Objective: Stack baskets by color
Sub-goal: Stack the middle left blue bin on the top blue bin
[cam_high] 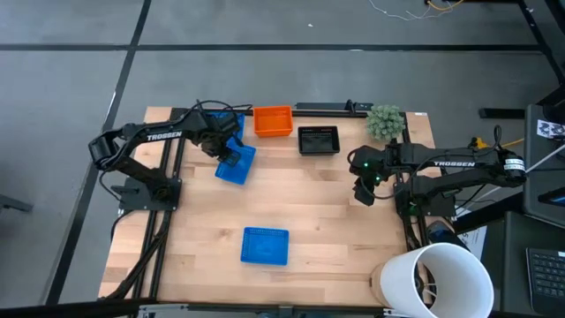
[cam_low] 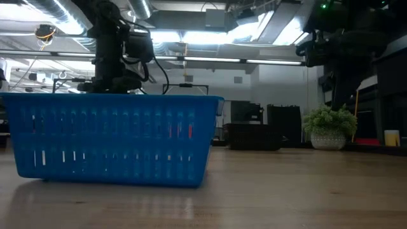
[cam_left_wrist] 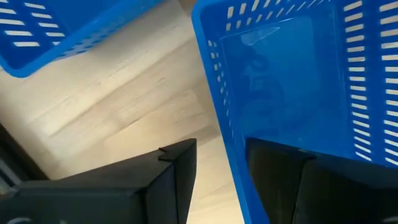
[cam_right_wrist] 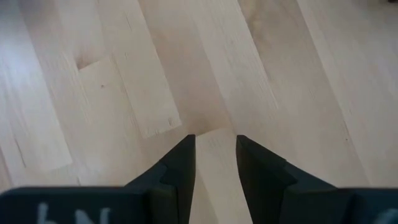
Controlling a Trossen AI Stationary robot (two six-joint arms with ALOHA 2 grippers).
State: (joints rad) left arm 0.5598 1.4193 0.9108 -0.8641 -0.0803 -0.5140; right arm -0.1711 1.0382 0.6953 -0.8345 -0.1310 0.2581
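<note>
On the wooden counter (cam_high: 318,212) I count blue plastic mesh baskets at three spots: one at 6 o'clock (cam_high: 265,246), two at 11 (cam_high: 235,163). One orange basket (cam_high: 273,121) and one black basket (cam_high: 319,140) sit at 12. The left gripper (cam_high: 231,155) is open over a blue rim; the right gripper (cam_high: 365,193) is open at 3.

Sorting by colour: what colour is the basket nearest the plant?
Black basket, beside the plant; clearest in the high view.

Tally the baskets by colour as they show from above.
Blue baskets: 3
Orange baskets: 1 showing
Black baskets: 1 showing
Total: 5 showing; any nested underneath cannot be told.
</note>
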